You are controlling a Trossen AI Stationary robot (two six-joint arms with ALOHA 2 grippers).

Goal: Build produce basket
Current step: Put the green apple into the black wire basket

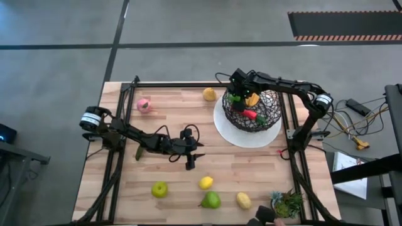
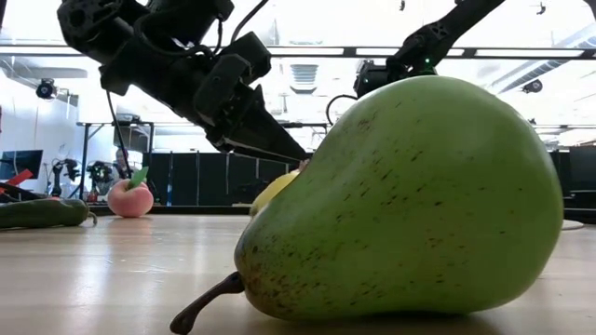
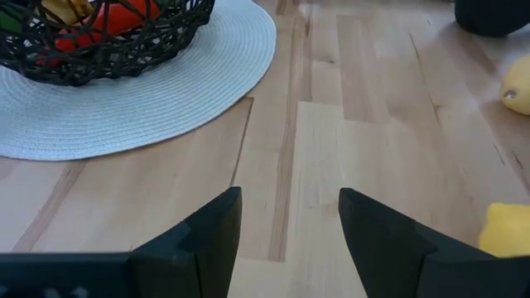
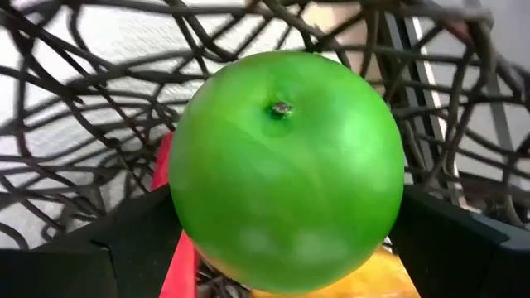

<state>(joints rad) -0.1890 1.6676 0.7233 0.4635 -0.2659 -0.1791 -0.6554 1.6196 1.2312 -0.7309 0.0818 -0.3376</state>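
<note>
Wire basket on a white plate holds orange and red produce; right gripper pinches a green apple above it. Left gripper, fingers spread, holds nothing.

Pale wooden table, planked, framed by dark rails. Round white mat on the right half, carrying the basket. Peach near the far left corner, lemon at the far edge. Along the near side: apple, lemon, pear, lemon, leafy tuft in the right corner.
</note>
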